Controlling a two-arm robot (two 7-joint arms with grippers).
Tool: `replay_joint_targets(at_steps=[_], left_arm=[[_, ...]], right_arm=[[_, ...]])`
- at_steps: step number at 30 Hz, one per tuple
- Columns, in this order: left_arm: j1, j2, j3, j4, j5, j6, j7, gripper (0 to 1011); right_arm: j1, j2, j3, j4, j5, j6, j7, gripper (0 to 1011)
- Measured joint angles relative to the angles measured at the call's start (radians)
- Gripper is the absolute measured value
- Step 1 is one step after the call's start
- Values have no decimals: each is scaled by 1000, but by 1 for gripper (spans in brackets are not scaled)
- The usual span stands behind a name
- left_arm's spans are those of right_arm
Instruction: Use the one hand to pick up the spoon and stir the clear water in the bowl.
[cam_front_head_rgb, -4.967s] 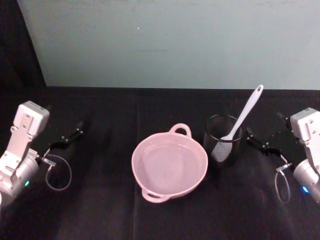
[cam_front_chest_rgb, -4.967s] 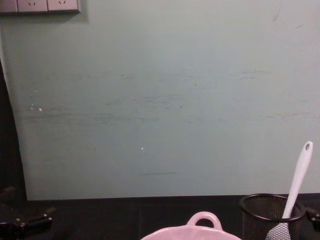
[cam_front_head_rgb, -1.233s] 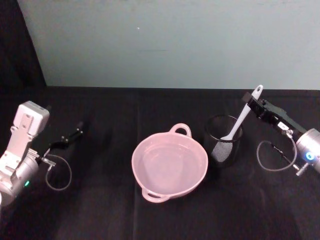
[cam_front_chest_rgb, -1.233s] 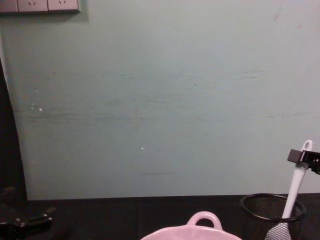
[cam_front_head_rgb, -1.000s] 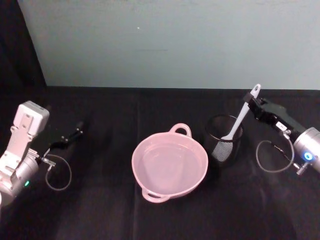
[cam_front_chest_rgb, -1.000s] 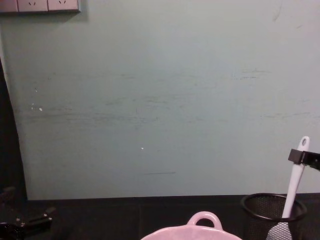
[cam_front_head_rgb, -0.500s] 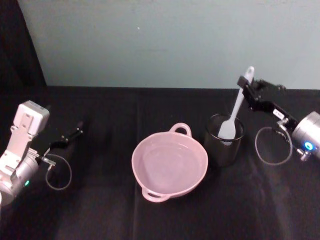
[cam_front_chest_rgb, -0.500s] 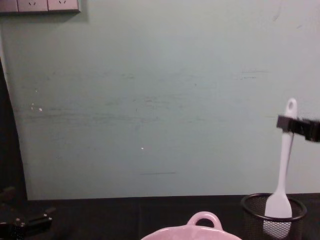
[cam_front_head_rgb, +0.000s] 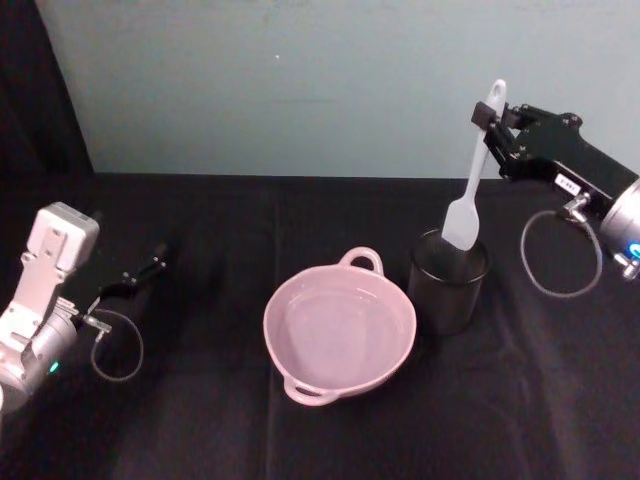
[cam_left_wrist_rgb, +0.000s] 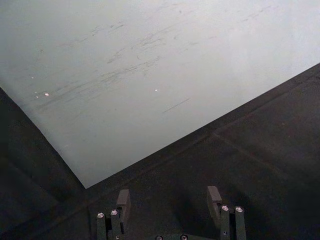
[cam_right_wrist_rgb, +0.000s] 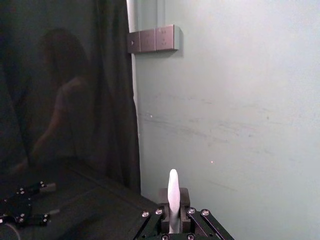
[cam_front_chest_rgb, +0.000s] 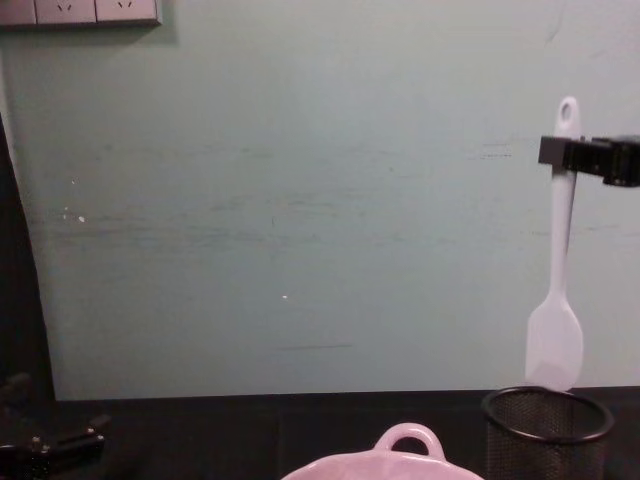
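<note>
Black cloth covers the worktop. On it sits the pale pink bowl, holding clear water, with a black mesh cup just to its right. The spoon hangs nearly upright above the cup's mouth, clear of the bowl. Its long axis is vertical, flat head down and holed end up. The right end effector is clenched on the upper handle. The left end effector rests low at the left, fingers apart.

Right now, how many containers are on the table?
2. The pink bowl sits in the middle; the black mesh cup stands just right of it, below the hanging spoon.
</note>
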Motion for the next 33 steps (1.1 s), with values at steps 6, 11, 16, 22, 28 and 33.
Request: replay_joint_targets(at_steps=[6,11,16,22,28,33], left_arm=[[0,0,0,0,0,0,0,1005],[0,0,0,0,0,0,0,1005],[0,0,0,0,0,0,0,1005],[0,0,0,0,0,0,0,1005],[0,0,0,0,0,0,0,1005],[0,0,0,0,0,0,0,1005]], right_arm=[[0,0,5,-7,0,8,4,120],[0,0,4,-4,0,5,4,119],[0,-1,3,-2,0,4,4,119],[0,-1,2,-1,1,2,3,120],[0,-1,1,0,1,2,3,119],[0,-1,1,0,1,1,3,119]])
